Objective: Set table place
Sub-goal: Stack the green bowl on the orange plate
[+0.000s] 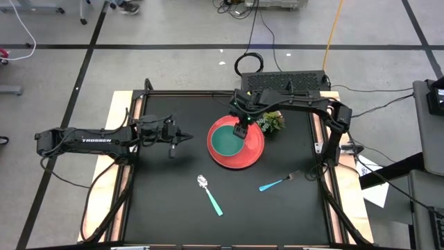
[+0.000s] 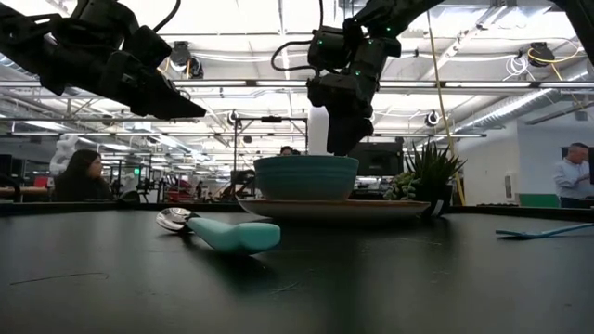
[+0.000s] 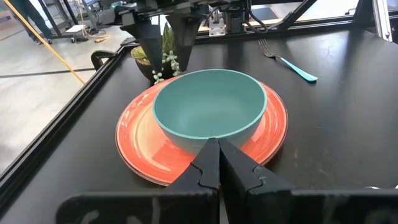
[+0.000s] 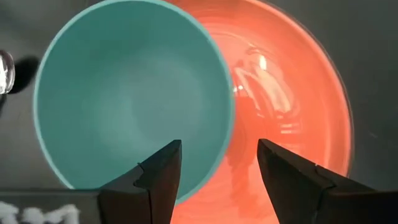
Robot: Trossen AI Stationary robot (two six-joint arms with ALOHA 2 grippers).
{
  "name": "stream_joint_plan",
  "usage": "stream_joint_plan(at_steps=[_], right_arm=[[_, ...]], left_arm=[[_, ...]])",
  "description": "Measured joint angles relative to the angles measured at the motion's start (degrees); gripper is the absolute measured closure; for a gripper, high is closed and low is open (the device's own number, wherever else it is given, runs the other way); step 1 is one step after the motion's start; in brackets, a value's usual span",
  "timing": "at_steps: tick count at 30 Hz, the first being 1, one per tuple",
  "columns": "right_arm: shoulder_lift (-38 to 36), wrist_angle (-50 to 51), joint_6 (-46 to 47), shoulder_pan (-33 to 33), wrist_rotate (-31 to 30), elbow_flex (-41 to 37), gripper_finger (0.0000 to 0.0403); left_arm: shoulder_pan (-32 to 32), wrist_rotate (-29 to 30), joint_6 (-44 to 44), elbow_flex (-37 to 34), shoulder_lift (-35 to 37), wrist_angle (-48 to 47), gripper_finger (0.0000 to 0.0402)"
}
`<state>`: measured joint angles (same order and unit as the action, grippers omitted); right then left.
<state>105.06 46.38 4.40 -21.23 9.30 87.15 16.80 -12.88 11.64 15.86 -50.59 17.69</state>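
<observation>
The red plate (image 1: 239, 154) lies flat on the black table (image 1: 166, 208), right of centre. A teal bowl (image 1: 226, 141) stands on the plate's left part. My right gripper (image 4: 217, 155) is open and points down just above the bowl's right rim (image 2: 345, 160). One finger is over the bowl and the other over the plate, and neither touches. My left gripper (image 1: 189, 138) is shut and empty. It hovers above the table left of the plate and points toward it; it also shows in the left wrist view (image 3: 217, 144).
A teal-handled spoon (image 1: 209, 194) lies in front of the plate and a teal-handled fork (image 1: 279, 183) lies to its front right. A small potted plant (image 1: 272, 121) stands just behind the plate's right edge. People sit and stand in the room beyond the table (image 2: 82, 176).
</observation>
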Motion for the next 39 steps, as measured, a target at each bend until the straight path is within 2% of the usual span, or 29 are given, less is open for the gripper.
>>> stream_joint_plan(at_steps=[7,27,39], right_arm=[[0.0,0.83,0.33,0.3,-0.53,-0.06,0.02],[0.0,-5.47,-0.57,1.09,-0.48,-7.14,0.02],[0.0,-8.95,0.46,2.33,-0.29,-7.32,0.0203]], left_arm=[[0.0,0.0,-0.11,0.0,0.0,0.02,0.0398],[0.0,0.0,-0.11,0.0,-0.01,0.07,0.0398],[0.0,0.0,-0.11,0.0,0.0,0.09,0.0398]])
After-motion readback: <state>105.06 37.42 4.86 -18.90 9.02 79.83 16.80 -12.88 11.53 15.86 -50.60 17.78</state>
